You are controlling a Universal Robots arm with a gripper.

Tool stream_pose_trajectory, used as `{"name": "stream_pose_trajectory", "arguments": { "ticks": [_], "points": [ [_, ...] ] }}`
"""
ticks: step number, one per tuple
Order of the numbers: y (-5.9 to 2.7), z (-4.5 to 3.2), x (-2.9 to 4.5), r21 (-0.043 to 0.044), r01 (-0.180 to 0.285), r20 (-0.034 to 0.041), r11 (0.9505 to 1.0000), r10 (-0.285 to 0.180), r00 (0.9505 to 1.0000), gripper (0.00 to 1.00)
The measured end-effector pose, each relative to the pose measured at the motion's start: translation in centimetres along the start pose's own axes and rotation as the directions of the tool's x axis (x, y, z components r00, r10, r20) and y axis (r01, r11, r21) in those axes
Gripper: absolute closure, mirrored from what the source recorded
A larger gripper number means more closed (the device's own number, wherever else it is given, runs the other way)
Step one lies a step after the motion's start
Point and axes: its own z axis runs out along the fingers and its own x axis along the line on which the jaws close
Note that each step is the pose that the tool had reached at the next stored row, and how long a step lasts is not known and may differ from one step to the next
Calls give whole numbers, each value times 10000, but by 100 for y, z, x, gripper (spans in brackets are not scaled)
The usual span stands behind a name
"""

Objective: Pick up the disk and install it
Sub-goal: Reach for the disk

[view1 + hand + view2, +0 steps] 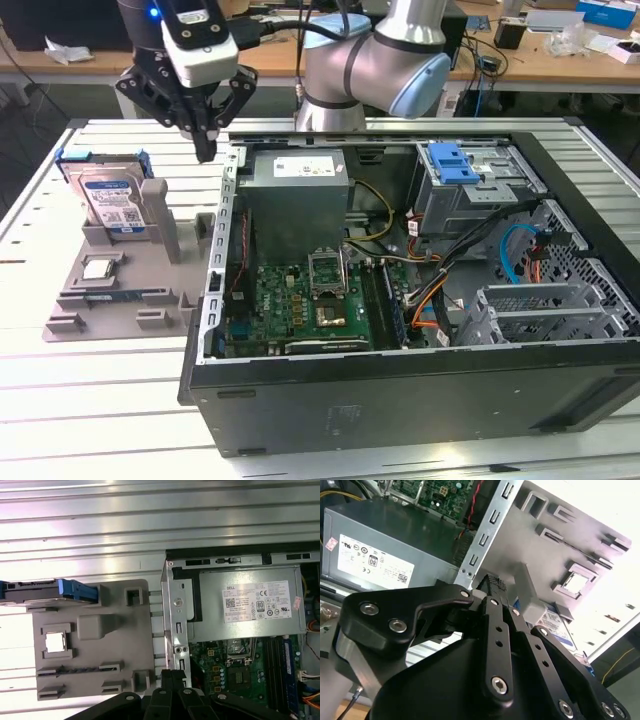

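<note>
Item, my black metal fingers [207, 150] [493, 584] [172, 676]: closed tip to tip, gripping nothing. They point down over the gap between a grey plastic fixture [120, 300] and an open black computer case [400, 375], close to the case's perforated steel wall.

Item, flat rectangular silver disk [108, 195] [45, 591] with a white-and-blue label and a blue plastic frame. It stands tilted at the fixture's far end, towards the exterior view's left of my fingers, apart from them and untouched.

Item, small square silver chip [97, 268]: lies flat in the fixture, nearer the camera than the disk.

Item, case contents: grey boxy power supply [298, 175], green motherboard [290, 300], blue plastic latch [452, 162] on a grey drive cage.

Item, pale slatted worktop [90, 400]: carries the fixture and the case.
</note>
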Motion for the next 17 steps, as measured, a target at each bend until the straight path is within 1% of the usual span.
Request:
{"name": "stream_pose_trajectory", "arguments": {
  "ticks": [10,17],
  "points": [
    [-13,-4,170,0,0,1,10000,0,10000,89],
    [-20,-7,269,1,-1,0,10000,1,10000,89]
  ]
}}
